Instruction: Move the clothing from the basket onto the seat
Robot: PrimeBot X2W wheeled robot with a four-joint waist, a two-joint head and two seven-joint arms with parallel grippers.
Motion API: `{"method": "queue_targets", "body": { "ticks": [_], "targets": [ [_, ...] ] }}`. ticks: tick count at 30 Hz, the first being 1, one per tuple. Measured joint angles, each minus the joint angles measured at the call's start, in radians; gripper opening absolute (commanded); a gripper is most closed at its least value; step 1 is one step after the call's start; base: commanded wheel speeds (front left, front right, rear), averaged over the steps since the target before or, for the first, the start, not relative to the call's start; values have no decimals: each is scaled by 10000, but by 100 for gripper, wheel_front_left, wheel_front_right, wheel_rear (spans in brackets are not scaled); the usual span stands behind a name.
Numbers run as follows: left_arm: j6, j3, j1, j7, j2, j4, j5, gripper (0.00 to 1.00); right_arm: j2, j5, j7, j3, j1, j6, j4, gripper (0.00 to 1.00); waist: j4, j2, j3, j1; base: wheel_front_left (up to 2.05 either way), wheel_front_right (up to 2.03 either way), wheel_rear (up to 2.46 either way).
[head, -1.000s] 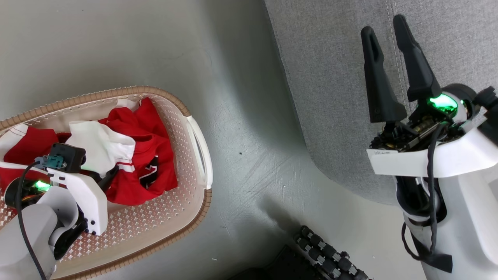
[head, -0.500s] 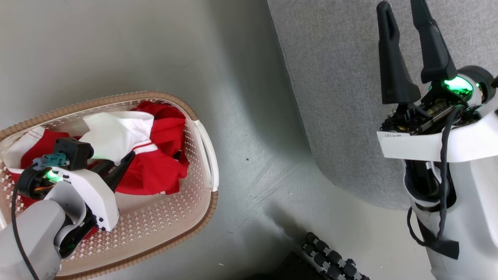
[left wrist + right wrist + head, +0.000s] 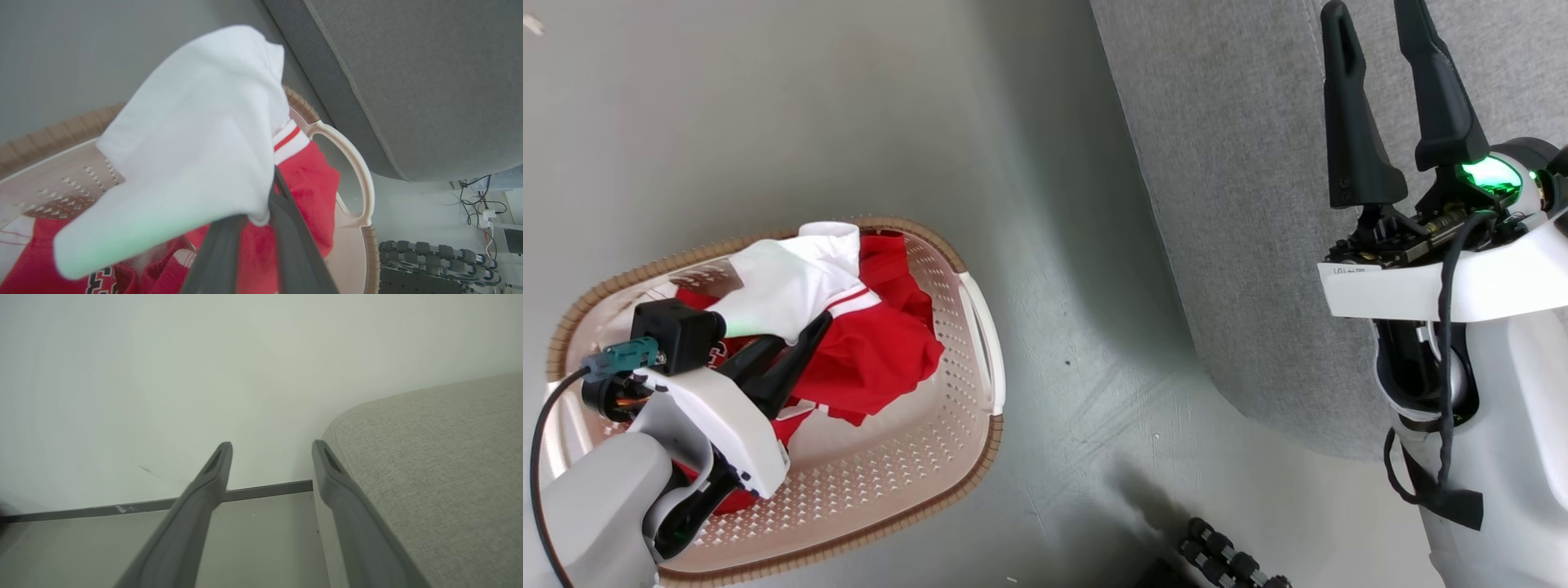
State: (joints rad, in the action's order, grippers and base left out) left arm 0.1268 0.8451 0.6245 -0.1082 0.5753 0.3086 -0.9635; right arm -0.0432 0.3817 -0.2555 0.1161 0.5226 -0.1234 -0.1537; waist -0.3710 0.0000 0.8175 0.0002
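Left gripper [image 3: 815, 328] has its fingers pinched together on the clothing [image 3: 874, 359]. It's a red and white bundle raised over the basket [image 3: 980, 457], drooping toward the rim on the handle side. More red fabric sits lower in the basket under the arm. Between the basket's handle edge and the rounded edge of the seat [image 3: 1241, 204] there's an open strip of bare floor [image 3: 1054, 245]. Right gripper [image 3: 1372, 10] hovers above the seat near its edge, fingers spread wide, holding nothing.

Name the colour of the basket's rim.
Basket rim: brown, woven-look; head view shows it best.
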Motion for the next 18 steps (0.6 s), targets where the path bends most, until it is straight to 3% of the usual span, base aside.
{"method": "queue_targets", "body": {
  "ticks": [18],
  "targets": [
    [0, 414, -78, -965, 416, -1645, -284, 0, -8, -633, 0, -113, 121, 0, 1001, 100, 620, 0, -1693, 0, 0, 0, 0]
  ]
}}
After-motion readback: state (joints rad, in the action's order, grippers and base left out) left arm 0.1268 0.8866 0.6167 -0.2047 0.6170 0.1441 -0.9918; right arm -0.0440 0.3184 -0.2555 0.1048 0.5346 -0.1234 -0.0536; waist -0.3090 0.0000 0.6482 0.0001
